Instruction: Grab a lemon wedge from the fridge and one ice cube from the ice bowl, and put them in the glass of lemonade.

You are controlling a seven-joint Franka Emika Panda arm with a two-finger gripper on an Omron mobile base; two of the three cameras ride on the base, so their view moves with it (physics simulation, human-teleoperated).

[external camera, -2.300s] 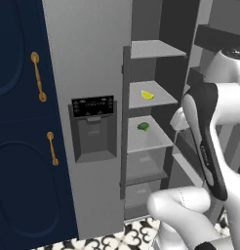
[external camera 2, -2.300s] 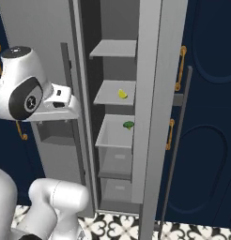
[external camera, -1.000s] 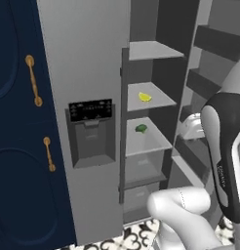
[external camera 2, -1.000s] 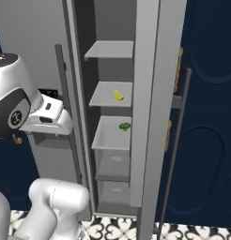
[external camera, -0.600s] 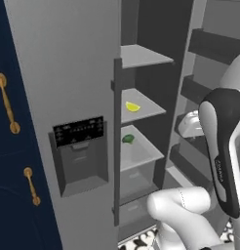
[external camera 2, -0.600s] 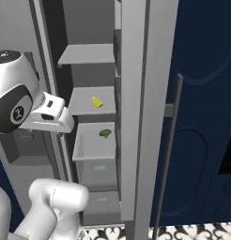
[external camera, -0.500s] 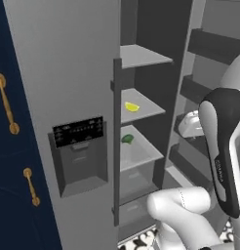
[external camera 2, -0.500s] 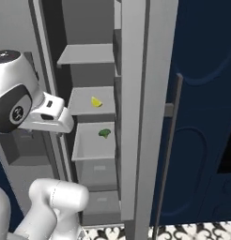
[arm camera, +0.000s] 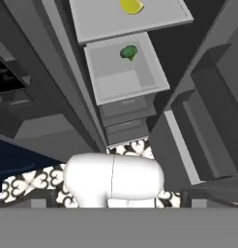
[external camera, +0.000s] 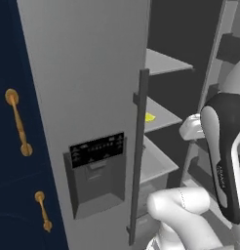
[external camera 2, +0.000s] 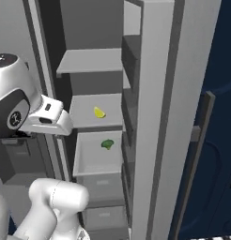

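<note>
The grey fridge [external camera: 88, 73] stands with its right door [external camera 2: 157, 112] swung open. On a middle shelf inside lies the yellow lemon wedge [external camera 2: 99, 112] [external camera: 149, 117] [arm camera: 131, 6]. My gripper [external camera 2: 65, 127] hangs in front of the open compartment, left of the wedge and a little lower, apart from it. It is open and holds nothing. The hand view looks down over the shelves toward the floor. The fridge's shut left door carries the black dispenser panel [external camera: 97, 146] and a long dark handle [external camera: 137, 156]. The ice bowl and the glass of lemonade are out of view.
A small dark green vegetable [external camera 2: 107, 144] [arm camera: 128, 52] lies in the tray below the wedge, above the grey drawers [arm camera: 125, 118]. The open door's racks [arm camera: 188, 131] close in the right side. Navy cabinets with gold handles [external camera: 18, 122] stand to the left. The floor is patterned tile [arm camera: 24, 184].
The whole picture has shifted and grown: the base has come closer to the fridge and turned toward its open side. Wedge and vegetable lie where they were.
</note>
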